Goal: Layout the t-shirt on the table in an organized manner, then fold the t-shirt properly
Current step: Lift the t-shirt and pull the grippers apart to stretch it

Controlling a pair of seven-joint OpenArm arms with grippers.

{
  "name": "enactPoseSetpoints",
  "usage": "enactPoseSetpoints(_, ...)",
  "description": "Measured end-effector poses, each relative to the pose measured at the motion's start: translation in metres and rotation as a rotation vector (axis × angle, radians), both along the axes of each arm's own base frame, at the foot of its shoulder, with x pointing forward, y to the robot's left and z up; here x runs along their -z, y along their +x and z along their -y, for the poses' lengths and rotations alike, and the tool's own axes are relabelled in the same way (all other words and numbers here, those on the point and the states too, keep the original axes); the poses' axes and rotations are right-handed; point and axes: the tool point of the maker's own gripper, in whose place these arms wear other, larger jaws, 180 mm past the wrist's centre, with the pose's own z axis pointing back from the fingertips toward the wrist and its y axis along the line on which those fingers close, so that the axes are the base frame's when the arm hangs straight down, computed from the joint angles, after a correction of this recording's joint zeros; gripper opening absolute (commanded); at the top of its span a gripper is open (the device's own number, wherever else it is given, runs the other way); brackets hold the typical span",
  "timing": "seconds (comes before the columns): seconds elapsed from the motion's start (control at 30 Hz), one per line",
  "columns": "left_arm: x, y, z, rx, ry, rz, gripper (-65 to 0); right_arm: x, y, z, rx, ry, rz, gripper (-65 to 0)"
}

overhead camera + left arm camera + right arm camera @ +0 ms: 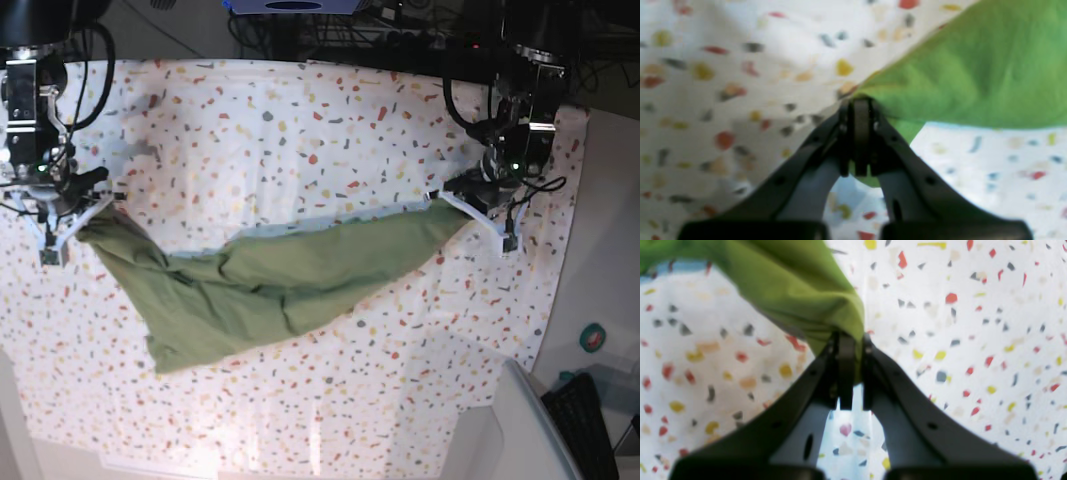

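The olive-green, soft matte cotton t-shirt is held stretched between the two arms over the middle of the tabletop, running from the left edge of the base view to the right of centre. Its upper edge is drawn into a shallow sagging line between the two gripped ends, and its body hangs down toward the near side, where the lower left part lies crumpled and creased on the cloth. The lower edge slants from the near left up to the right end.

The tabletop, a large flat surface covered in white cloth with small red, orange, yellow and grey flecks, is seen to extend well beyond the garment on every side. A pale shadow band is cast on it just beyond the garment's upper edge.

The left hand, seen at the right of the base view, is closed on a bunched corner of the green fabric; in the left wrist view the dark fingers are pressed together with cloth pinched at their tips and fanning out to the right.

The right hand, at the left of the base view, is likewise clamped on the opposite end of the garment; in the right wrist view the fabric is gathered into the closed fingers and trails up to the left.
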Motion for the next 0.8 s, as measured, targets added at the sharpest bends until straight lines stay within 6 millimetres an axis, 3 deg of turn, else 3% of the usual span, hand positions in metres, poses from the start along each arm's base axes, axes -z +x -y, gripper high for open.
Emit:
enactPoseSetpoints(0.2,0.004,-0.021,0.0,0.007,0.005,0.002,-65.0,0.014,-0.029,-0.002,-0.008,-0.004,-0.04,-65.0)
enactPoseSetpoints(0.37,-0.062,0.004,-0.019,-0.06,0.019,0.198,-65.0,-0.017,-0.021,-0.007,-0.043,-0.024,0.04,-65.0)
enactPoseSetpoints(0.43,-0.098,0.029,-0.014,-0.047,0.016,0.298,-65.0,-0.039,0.0,-0.012,-0.054,-0.022,0.108,-65.0)
enactPoseSetpoints(0.53,-0.148,0.071,0.006,0.001,-0.032,0.404,-65.0,-0.091,0.045,-0.015,-0.089,-0.043,0.272,-65.0)
enactPoseSetpoints(0.63,-0.18,0.111,0.013,-0.046,-0.081,0.471,-65.0,-0.133,0.084,-0.008,-0.08,-0.073,0.384,-65.0)
enactPoseSetpoints(0.7,-0.188,0.135,0.02,-0.051,-0.113,0.492,-65.0,-0.15,0.112,-0.005,-0.073,-0.061,0.435,-65.0)
enactPoseSetpoints(0.8,-0.17,0.17,0.023,-0.105,-0.162,0.461,-65.0,-0.139,0.152,0.012,-0.009,-0.032,0.398,-65.0)
